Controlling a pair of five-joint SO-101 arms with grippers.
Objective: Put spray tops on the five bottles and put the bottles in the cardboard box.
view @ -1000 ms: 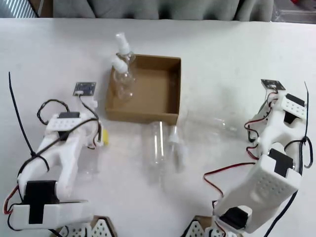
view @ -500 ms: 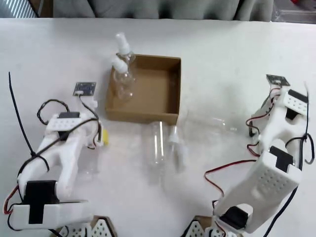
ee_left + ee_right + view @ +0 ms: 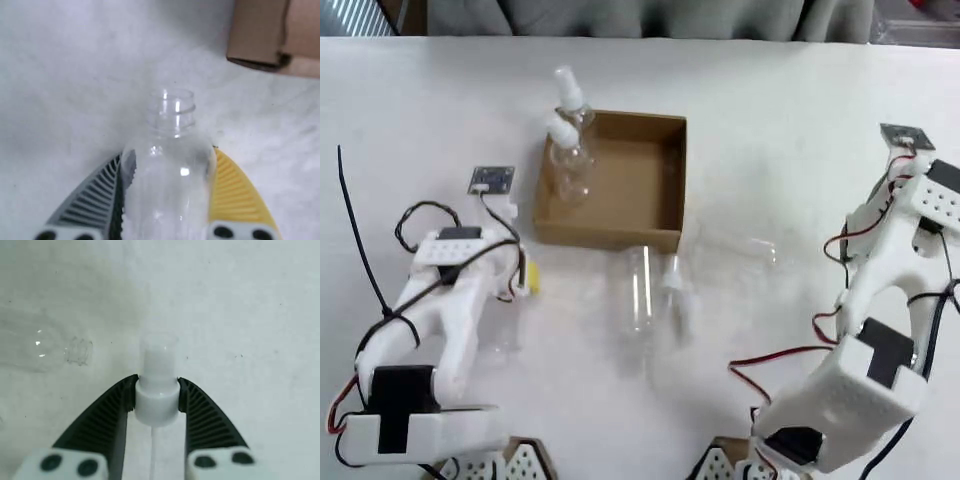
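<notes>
Between the two black fingers of my right hand point(image 3: 157, 385) sits a white spray top point(image 3: 158, 400), pinched at its collar with the nozzle pointing away and the tube trailing back toward the wrist. My left hand point(image 3: 170, 156) is closed around the shoulders of an uncapped clear bottle point(image 3: 172, 120), its threaded neck free and facing a corner of the cardboard box point(image 3: 605, 232). To cap it well, I judge I should line the tube with the open mouth, feed it straight in, then press and twist while the left grip holds firm. Two capped bottles point(image 3: 567, 150) are at one corner of the box; other clear bottles point(image 3: 638, 285) lie on the desk point(image 3: 770, 120) before it.
</notes>
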